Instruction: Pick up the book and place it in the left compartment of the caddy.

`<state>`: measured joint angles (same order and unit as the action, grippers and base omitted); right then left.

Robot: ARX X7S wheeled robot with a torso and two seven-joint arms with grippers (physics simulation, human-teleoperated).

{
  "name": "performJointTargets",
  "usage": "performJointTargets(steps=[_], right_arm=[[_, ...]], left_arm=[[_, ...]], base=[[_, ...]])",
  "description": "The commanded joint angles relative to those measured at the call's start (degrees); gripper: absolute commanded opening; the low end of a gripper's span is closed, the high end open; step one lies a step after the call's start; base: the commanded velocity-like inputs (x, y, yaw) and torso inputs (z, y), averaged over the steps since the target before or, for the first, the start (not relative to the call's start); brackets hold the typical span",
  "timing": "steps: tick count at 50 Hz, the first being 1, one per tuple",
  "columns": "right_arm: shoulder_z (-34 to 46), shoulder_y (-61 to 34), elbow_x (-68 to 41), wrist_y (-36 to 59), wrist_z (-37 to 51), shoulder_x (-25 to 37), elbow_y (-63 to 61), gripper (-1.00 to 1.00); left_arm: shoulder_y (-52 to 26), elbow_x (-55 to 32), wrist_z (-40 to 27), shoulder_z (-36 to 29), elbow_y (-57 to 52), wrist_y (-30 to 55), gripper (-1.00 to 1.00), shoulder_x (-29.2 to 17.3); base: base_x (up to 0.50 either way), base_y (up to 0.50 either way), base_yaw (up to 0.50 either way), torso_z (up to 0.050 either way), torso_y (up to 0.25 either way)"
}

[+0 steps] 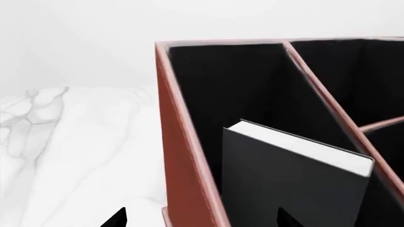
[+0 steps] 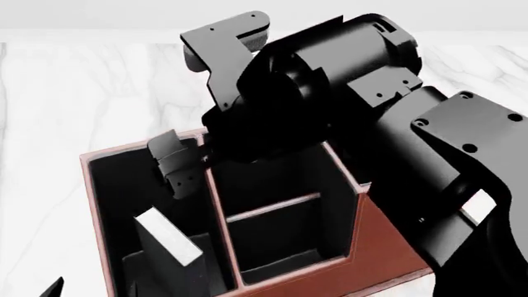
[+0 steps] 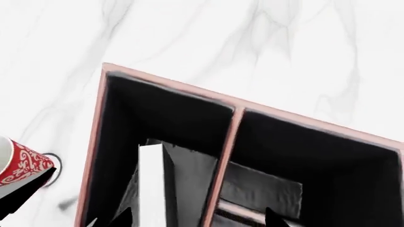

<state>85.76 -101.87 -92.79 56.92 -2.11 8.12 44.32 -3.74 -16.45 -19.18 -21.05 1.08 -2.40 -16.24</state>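
The black book point(image 2: 169, 244) with white page edges stands tilted inside the left compartment point(image 2: 115, 185) of the reddish-brown caddy point(image 2: 387, 247), free of both grippers. My right gripper point(image 2: 175, 166) hangs open just above that compartment. In the right wrist view its open gripper point(image 3: 198, 218) looks down on the book point(image 3: 151, 184) and the caddy rim point(image 3: 94, 142). My left gripper point(image 1: 202, 220) is open and empty beside the caddy's outer wall point(image 1: 180, 156). The left wrist view shows the book point(image 1: 296, 179) leaning in the compartment point(image 1: 233, 85).
A red patterned mug point(image 3: 19, 165) stands on the white marble table point(image 3: 189, 38) just outside the caddy's left end. My right arm point(image 2: 347, 93) reaches across above the caddy. The middle bay point(image 2: 281, 223) has a divider.
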Motion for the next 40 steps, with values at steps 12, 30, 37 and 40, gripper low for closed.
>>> performJointTargets(steps=[12, 30, 37, 40], right_arm=[[-20.9, 43.8, 18.53, -56.88, 33.2, 39.21, -62.35, 1.0], [-17.45, 64.32, 48.83, -70.67, 52.26, 41.4, -62.7, 1.0], [-17.55, 64.15, 48.77, -69.04, 53.83, 41.28, -62.23, 1.0], [-17.55, 64.08, 48.78, -68.77, 54.02, 41.37, -62.71, 1.0]], left_arm=[[1.03, -0.89, -1.11, 0.29, -3.58, 0.81, 1.0, -1.05], [2.05, 0.14, -2.72, 0.03, -7.03, 0.9, 1.0, -1.8], [2.19, 0.35, -3.03, -0.16, -7.85, 1.0, 1.0, -1.99], [2.13, 0.29, -3.06, -0.24, -8.0, 1.12, 1.0, -2.01]], base=[[0.0, 0.0, 0.0, 0.0, 0.0], [0.0, 0.0, 0.0, 0.0, 0.0], [0.0, 0.0, 0.0, 0.0, 0.0], [0.0, 0.0, 0.0, 0.0, 0.0]])
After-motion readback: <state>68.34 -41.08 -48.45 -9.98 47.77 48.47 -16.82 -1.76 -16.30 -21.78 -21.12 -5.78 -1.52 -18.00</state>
